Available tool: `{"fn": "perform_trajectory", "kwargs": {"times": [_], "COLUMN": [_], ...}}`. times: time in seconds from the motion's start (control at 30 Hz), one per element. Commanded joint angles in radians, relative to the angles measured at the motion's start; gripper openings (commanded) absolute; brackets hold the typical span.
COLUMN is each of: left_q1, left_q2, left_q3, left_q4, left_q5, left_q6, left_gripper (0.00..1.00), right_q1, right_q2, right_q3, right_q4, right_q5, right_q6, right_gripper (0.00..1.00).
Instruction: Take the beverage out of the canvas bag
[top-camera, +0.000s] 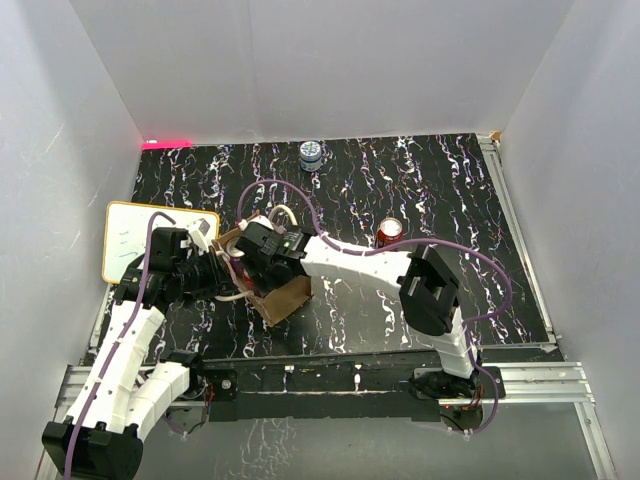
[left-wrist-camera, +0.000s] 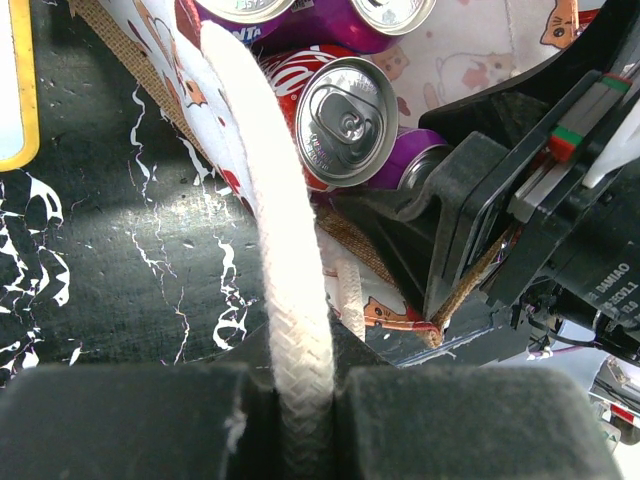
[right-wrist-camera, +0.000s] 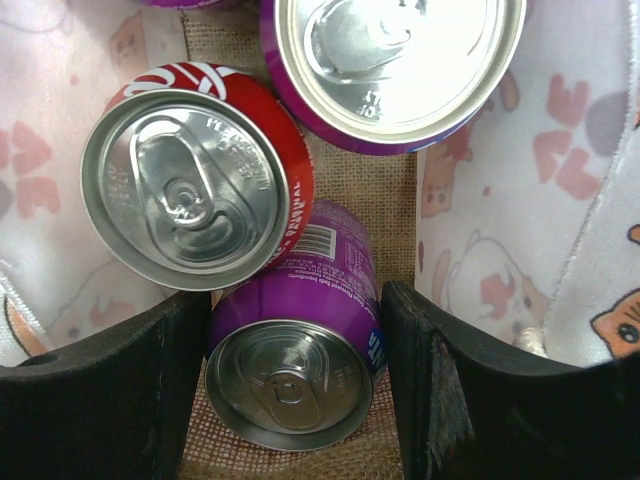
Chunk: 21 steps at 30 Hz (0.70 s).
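Gripping the purple soda can (right-wrist-camera: 290, 390) with the right gripper (right-wrist-camera: 295, 330) down in the canvas bag (top-camera: 290, 298), pinching the rope handle (left-wrist-camera: 285, 270) tight in the left gripper (left-wrist-camera: 300, 420), and risking a snag on the red can (right-wrist-camera: 190, 190) crowding one fingertip, jamming both.

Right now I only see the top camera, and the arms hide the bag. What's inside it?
Observer: Cans! A red can and a far purple can are in the bag.
Operator: Is my right gripper on one?
Observer: The right gripper is closed on a near purple can, beside the red one.
Operator: And the left?
Observer: The left gripper is shut on the rope handle.
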Motion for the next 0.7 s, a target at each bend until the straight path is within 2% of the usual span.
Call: {"fn": "perform_trajectory", "kwargs": {"times": [0.0, 0.13, 0.3, 0.43, 0.57, 0.67], "left_q1": [0.005, 0.005, 0.005, 0.007, 0.011, 0.014], "left_q2": [0.001, 0.001, 0.002, 0.006, 0.007, 0.003], "left_q3": [0.000, 0.000, 0.000, 0.002, 0.001, 0.000], "left_q4": [-0.017, -0.020, -0.020, -0.020, -0.019, -0.019], "left_q5": [0.012, 0.012, 0.014, 0.016, 0.020, 0.020], "left_q6": [0.013, 0.017, 0.018, 0.022, 0.023, 0.023], "left_gripper": [0.00, 0.00, 0.00, 0.00, 0.00, 0.00], "right_q1": [-0.030, -0.033, -0.028, -0.022, -0.020, -0.020], "right_q2": [-0.050, -0.021, 0.018, 0.033, 0.042, 0.049], "right_q3": [0.017, 0.021, 0.022, 0.041, 0.048, 0.048], "right_q4": [-0.055, -0.072, -0.151, -0.222, -0.258, -0.280], "right_q5": [0.036, -0.007, -0.053, -0.062, -0.115, -0.127], "right_q6": [-0.008, -0.014, -0.021, -0.037, -0.078, -0.092], "right_gripper": [0.33, 0.35, 0.60, 0.74, 0.86, 0.88]}}
